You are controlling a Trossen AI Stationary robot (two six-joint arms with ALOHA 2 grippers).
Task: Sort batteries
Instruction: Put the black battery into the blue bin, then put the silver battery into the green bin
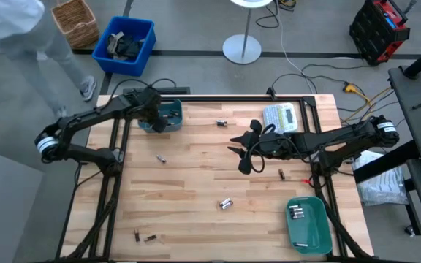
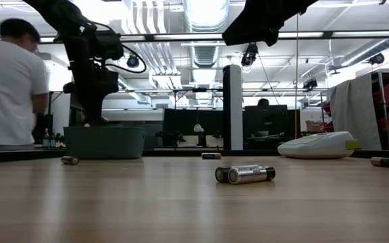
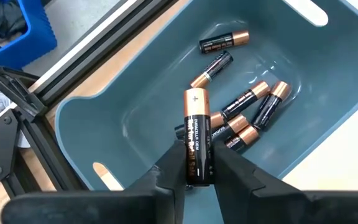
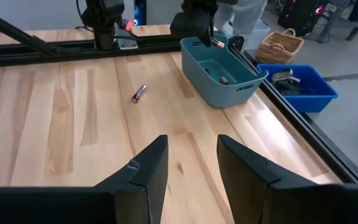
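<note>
A blue-green bin [image 3: 328, 81] at the table's far left holds several black-and-copper batteries [image 3: 247, 112]. My left gripper [image 3: 196, 167] hangs over this bin [image 1: 168, 117], shut on one more black-and-copper battery [image 3: 195, 134]. Loose batteries lie on the wooden table: one near the bin [image 1: 161, 158], one at the far middle [image 1: 221, 123], a silvery pair [image 2: 245, 174] in the middle, and two at the near left [image 1: 145, 236]. Above the table's middle, my right gripper [image 1: 243, 151] is open with nothing between its fingers [image 4: 191, 168]. My left gripper pinches the battery's black lower end [image 3: 194, 169] between its two fingers. The fingers slant down from above and lie along the battery. The copper plus end [image 3: 195, 98] sticks out past the fingertips, clear of the bin's floor and of the batteries lying there.
A green tray [image 1: 319, 232] at the near right holds silvery batteries. A grey-white label maker [image 1: 281, 117] sits at the far right, with a battery [image 1: 281, 174] nearer. Beyond the far left edge are a blue crate [image 1: 126, 45], a wicker basket [image 1: 75, 22] and a person [image 2: 9, 81].
</note>
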